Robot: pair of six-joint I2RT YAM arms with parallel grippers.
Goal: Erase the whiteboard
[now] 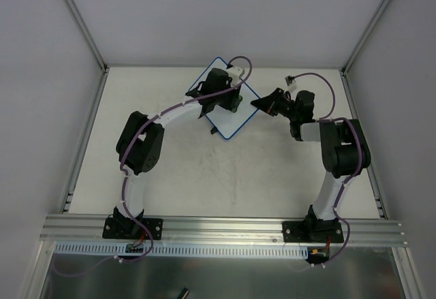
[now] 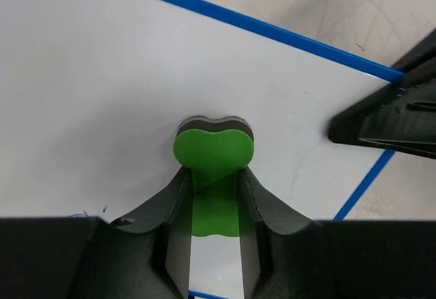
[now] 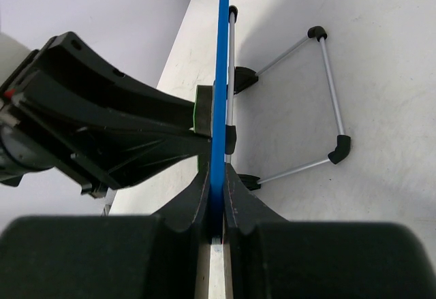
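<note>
The whiteboard (image 1: pixel 231 123) sits at the back middle of the table, turned like a diamond, white with a thin blue frame. My left gripper (image 1: pixel 231 100) is over its face, shut on a green eraser (image 2: pixel 213 150) that presses against the white surface (image 2: pixel 102 95). Faint blue specks (image 2: pixel 296 176) show near the eraser. My right gripper (image 1: pixel 259 103) is shut on the board's right edge. In the right wrist view the blue frame (image 3: pixel 221 54) runs edge-on between that gripper's closed fingers (image 3: pixel 216 176). The left gripper (image 3: pixel 102 129) shows on the board's other side.
A thin metal wire stand with black joints (image 3: pixel 327 88) sticks out from the board's back over the white table. The right gripper's black finger (image 2: pixel 388 118) juts in at the board's edge. Grey walls and an aluminium rail (image 1: pixel 225 229) enclose the table.
</note>
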